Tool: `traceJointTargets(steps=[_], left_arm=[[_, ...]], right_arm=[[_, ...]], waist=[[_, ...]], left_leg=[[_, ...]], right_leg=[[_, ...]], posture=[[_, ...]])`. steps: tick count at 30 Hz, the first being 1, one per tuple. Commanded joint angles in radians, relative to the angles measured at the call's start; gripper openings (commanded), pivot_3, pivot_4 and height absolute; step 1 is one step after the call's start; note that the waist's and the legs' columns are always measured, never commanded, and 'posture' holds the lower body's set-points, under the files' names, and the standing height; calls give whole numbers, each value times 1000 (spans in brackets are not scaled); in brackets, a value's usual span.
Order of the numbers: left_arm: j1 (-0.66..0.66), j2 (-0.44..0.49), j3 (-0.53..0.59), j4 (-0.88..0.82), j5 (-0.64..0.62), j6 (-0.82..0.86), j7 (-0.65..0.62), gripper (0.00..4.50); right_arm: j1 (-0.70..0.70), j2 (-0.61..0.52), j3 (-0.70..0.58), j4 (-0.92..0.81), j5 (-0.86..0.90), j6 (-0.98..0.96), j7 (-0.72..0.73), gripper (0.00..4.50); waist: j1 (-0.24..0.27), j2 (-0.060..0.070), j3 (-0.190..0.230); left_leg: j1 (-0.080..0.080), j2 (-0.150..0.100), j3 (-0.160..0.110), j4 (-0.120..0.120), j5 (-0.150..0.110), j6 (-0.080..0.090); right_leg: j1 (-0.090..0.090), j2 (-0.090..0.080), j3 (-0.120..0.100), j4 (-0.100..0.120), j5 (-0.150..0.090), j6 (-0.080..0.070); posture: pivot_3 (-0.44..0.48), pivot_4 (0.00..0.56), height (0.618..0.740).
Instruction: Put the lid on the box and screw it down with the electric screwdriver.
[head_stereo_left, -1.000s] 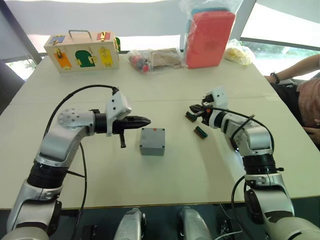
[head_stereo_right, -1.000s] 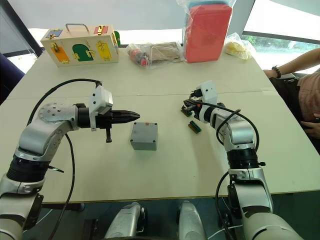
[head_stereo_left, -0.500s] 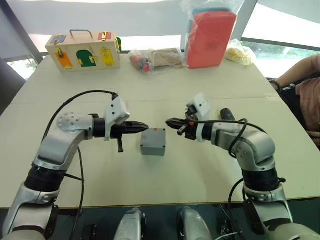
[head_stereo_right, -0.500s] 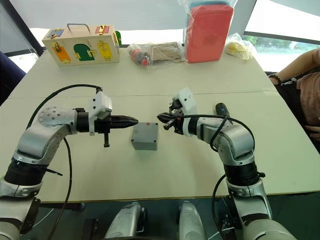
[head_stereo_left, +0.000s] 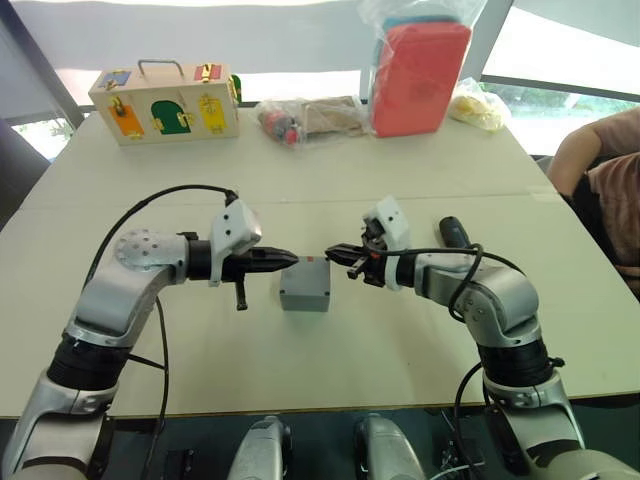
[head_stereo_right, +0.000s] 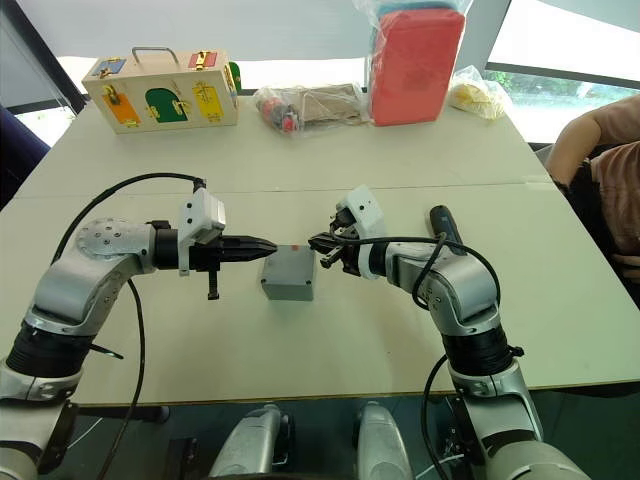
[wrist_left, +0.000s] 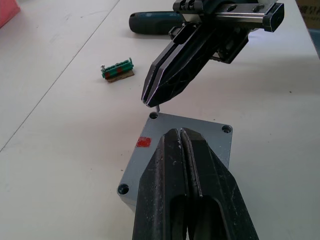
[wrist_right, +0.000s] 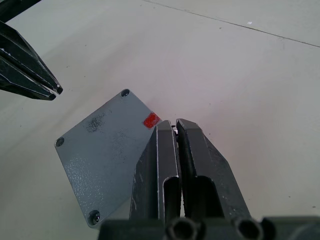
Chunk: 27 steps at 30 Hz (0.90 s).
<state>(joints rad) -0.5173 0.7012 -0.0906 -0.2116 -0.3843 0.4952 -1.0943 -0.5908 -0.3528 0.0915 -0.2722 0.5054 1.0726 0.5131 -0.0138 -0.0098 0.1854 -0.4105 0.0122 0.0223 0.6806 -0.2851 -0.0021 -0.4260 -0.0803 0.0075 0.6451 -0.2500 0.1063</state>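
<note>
At the frame's centre, the lid (head_stereo_left: 305, 283) is sitting on the box. The right gripper (wrist_left: 150, 102) is pinching a screw over a corner hole (fingers pressed together); next it needs seating, then fetching the electric screwdriver (head_stereo_left: 452, 233) at right.

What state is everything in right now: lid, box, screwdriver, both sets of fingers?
lid: seated flat on the box, visible corner holes look empty.
box: closed by the lid, upright on the table.
electric screwdriver: lying on the table, not held.
left gripper: fingers shut, empty, beside the box.
right gripper: fingers shut on a small screw above a corner hole.
</note>
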Motion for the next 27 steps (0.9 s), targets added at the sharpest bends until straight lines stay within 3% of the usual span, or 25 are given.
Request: traceJointTargets(steps=[1, 27], left_arm=[[-1, 7, 22, -36, -17, -2, 7, 0], [2, 9, 18, -46, -27, -1, 20, 0]], right_arm=[[-27, 9, 4, -17, 2, -27, 4, 59], [-5, -16, 76, 38, -66, -89, 31, 59]], waist=[[0, 0, 0], [0, 0, 0]], left_leg=[[0, 0, 0, 0, 0, 0], [0, 0, 0, 0, 0, 0]], right_leg=[[0, 0, 0, 0, 0, 0], [0, 0, 0, 0, 0, 0]], posture=[[0, 150, 730], [0, 150, 730]])
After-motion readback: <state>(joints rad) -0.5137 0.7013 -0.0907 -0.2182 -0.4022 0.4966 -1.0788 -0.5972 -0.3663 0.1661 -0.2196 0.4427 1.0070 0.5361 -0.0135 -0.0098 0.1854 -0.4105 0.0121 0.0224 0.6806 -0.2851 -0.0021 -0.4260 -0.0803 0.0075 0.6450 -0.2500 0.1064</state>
